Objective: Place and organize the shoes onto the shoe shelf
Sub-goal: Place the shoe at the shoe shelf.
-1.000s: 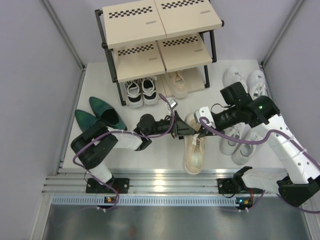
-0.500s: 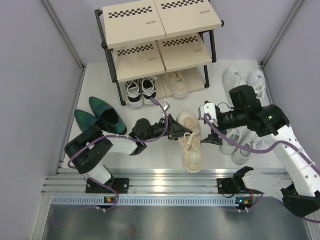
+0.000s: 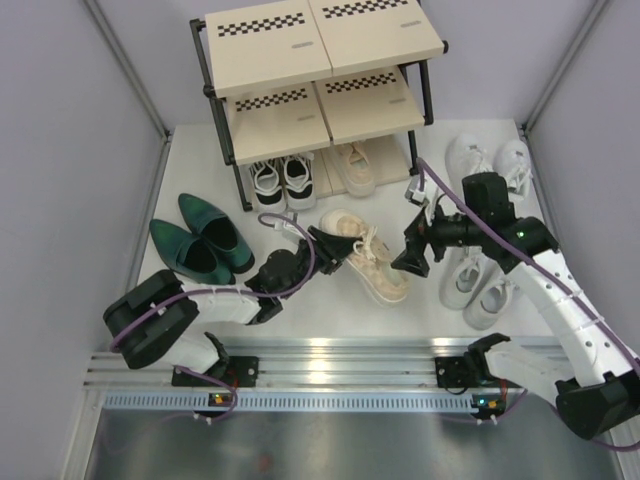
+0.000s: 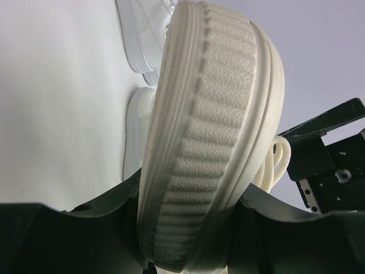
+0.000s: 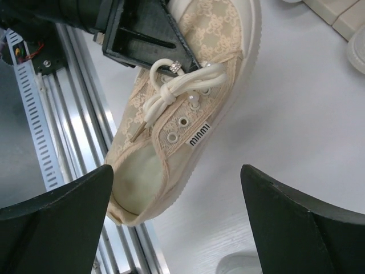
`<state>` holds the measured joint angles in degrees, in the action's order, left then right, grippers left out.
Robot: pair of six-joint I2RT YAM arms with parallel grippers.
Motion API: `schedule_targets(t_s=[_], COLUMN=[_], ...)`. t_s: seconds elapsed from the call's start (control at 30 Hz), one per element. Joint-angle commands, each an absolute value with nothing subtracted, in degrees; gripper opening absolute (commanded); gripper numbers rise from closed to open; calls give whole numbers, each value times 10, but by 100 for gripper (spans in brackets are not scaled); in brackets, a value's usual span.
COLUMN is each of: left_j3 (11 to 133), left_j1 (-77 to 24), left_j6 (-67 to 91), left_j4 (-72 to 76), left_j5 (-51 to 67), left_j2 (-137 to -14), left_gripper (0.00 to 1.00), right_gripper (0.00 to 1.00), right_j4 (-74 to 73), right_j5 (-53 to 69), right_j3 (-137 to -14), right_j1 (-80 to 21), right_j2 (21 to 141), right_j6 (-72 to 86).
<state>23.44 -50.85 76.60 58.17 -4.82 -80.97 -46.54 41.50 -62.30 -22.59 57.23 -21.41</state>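
White tabletop (image 3: 330, 315), grey walls (image 3: 80, 200): shelving under a third done by my reckoning, one shoe gripped.

My left gripper (image 3: 335, 242) is clenched across the toe end of the loose beige lace sneaker (image 3: 372, 262), its ribbed sole filling the left wrist view. That shoe sits slantwise mid-table in front of the shoe shelf (image 3: 315, 80); lifted or resting, I cannot tell. My right gripper (image 3: 410, 258) stands released, jaws wide, just beside the heel end, holding nothing. Done: black-and-white sneakers (image 3: 282, 183) paired on the bottom tier, shelved beige sneaker (image 3: 355, 168) beside them. Nothing shows on the middle and top boards. Left: this shoe to its mate, then the green heeled shoes (image 3: 200, 238) at table left, and at table right the far white pair (image 3: 462, 153) and near white pair (image 3: 487, 305).
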Motion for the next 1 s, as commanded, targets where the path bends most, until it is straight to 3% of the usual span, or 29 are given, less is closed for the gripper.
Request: schedule_targets(t_s=[0.0,0.1,0.2,0.6,0.83,0.9,0.93,0.97], left_j3=[262,272,275,284,294,292,290,289], left_j1=[-525,-528,-530,-537,-540,-541,-541,-541], left_j6=[775,778,778,801,798,795,795,793], left_j4=[636,637,636,637,637,637,636,636], left_j5=[-146,-159,-175,-223,-222,-230,-231,-233], left_j2=[-809,-815,-812,-812,-811,-805,-803,-801], left_gripper=[0,0,0,0,0,0,0,0], right_gripper=[91,87,80,72,61,41,26,0], right_j4=[-411,-403,-400,-367,-362,-359,-359,-359], right_j5=[380,316,305,275,257,259,258,251], right_j3=[-625,-617,-605,-583,-597,-599,-601,-607], right_j1=[-227,-238,-246,-265,-277,-280,-280,-280], right_j2=[583,584,588,592,649,653,653,650], right_j6=[-166,-168,-172,-165,-157,-158,-159,-160])
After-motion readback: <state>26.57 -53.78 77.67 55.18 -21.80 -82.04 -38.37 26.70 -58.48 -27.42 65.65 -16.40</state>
